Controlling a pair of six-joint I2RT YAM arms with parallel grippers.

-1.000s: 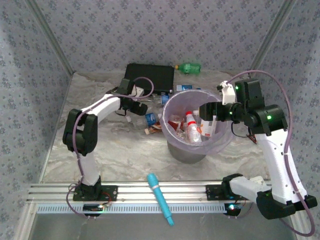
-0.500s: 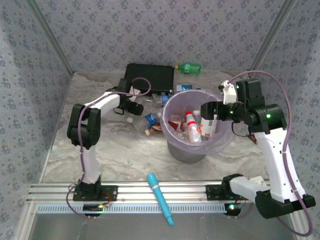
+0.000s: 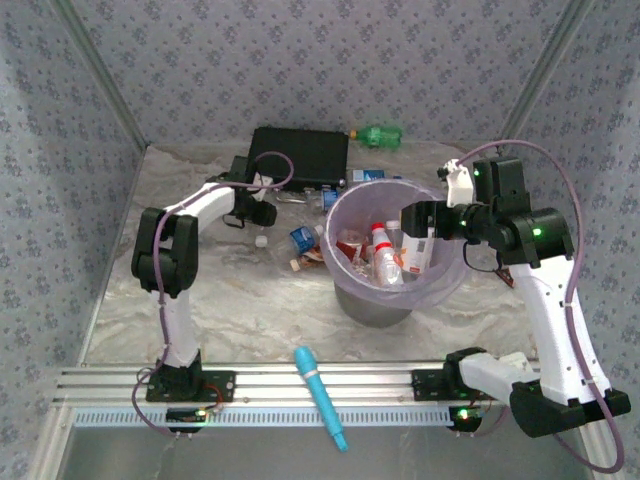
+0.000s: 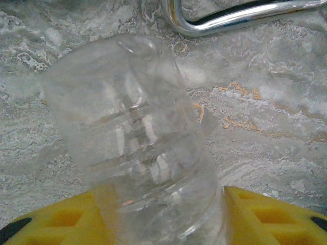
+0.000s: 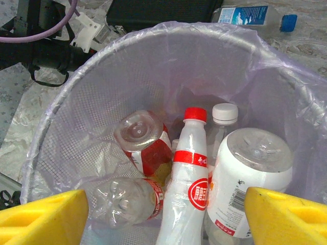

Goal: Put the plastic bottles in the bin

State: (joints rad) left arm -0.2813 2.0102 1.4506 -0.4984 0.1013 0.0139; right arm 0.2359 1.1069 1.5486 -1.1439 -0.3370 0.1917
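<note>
Left of centre in the overhead view, my left gripper (image 3: 258, 212) is clamped on a clear bottle (image 4: 138, 138) low over the marbled table (image 3: 250, 300); I judge its thin, slick wall could buckle and slip out on the way to the bin (image 3: 347, 206). My right gripper (image 3: 418, 238) hangs above the bin with its fingers apart, so my two arms might clash at the rim, and the patterned walls (image 3: 90, 80) leave little room to swing wide

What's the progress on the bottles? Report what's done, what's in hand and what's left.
Done: several bottles lie in the bin, among them a red-capped bottle and a white bottle under the open right gripper. In hand: the left gripper is shut on a clear bottle over the table. Left: the green bottle by the far wall, a blue-labelled bottle beside the bin and a blue-capped bottle behind it.
</note>
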